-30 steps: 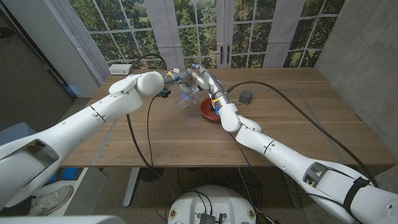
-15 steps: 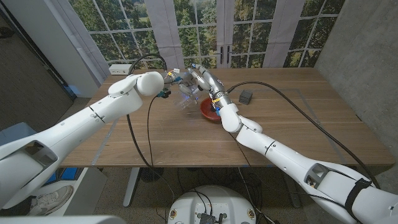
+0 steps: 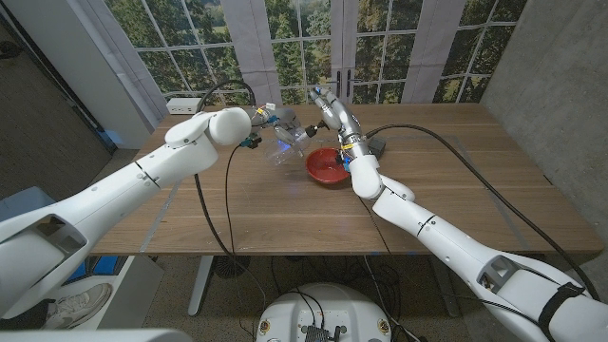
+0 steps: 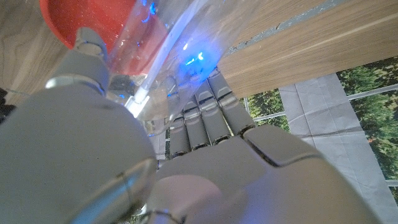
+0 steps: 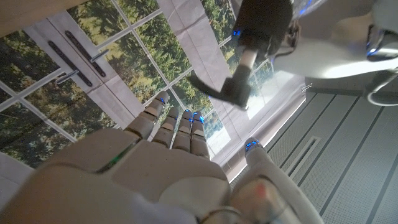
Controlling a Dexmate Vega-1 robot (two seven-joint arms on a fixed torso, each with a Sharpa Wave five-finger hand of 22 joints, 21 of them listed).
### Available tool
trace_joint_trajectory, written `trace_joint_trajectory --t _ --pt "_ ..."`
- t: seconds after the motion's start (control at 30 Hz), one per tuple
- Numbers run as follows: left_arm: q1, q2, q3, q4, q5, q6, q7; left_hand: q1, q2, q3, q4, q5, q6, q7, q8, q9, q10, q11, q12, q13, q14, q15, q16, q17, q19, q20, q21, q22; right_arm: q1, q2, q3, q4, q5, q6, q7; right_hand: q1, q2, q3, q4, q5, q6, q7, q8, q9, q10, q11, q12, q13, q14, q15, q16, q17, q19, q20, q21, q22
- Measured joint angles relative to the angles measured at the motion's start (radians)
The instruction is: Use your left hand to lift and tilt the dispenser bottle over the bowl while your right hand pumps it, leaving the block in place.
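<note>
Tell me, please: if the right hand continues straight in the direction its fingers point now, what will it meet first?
Probably nothing on the table. The right hand is raised, fingers aimed at the windows beyond the far edge, past the bottle. Depth is uncertain.

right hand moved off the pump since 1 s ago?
Yes. In the head view the right hand has lifted away from the bottle, toward the windows, uncovering the red bowl. The left hand holds the bottle.

left hand (image 3: 269, 121) mostly hidden behind its own forearm, dispenser bottle (image 3: 288, 142) clear and blurry, pump head unreadable, block (image 3: 377, 145) partly behind right arm, bowl (image 4: 93, 25) cut by frame edge
</note>
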Motion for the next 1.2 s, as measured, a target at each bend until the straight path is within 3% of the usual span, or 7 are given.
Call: trace_joint_trajectory --t 0.6,1.2 --pt "0.005 -0.005 -0.003 -0.003 0.009 0.005 0.011 0.007 -0.007 -0.004 -0.001 0.0 0.019 0.002 -0.008 0.0 0.017 -0.007 0.001 0.009 0.009 -0.002 0.024 0.008 0.018 -0.008 0.031 0.009 -0.032 -0.008 0.068 -0.007 0.057 0.057 -0.047 0.0 0.0 0.004 -0.004 0.0 0.014 -0.003 0.007 0.0 0.019 0.002 0.003 0.0 0.008 -0.006 0.006 -0.005 0.014 0.0 0.0 0.0" --pt "0.0 -0.015 -0.002 0.005 0.008 0.002 0.012 0.019 -0.019 -0.014 -0.002 0.0 0.047 0.003 -0.02 -0.005 0.035 -0.006 0.004 0.001 0.03 0.002 0.028 0.004 0.029 -0.008 0.056 0.014 -0.033 -0.008 0.051 0.008 0.073 0.094 0.017 0.0 0.0 0.004 -0.004 0.0 0.019 0.002 0.007 0.0 0.023 0.005 0.003 0.0 0.012 -0.002 0.006 -0.004 0.014 0.0 0.0 0.0"
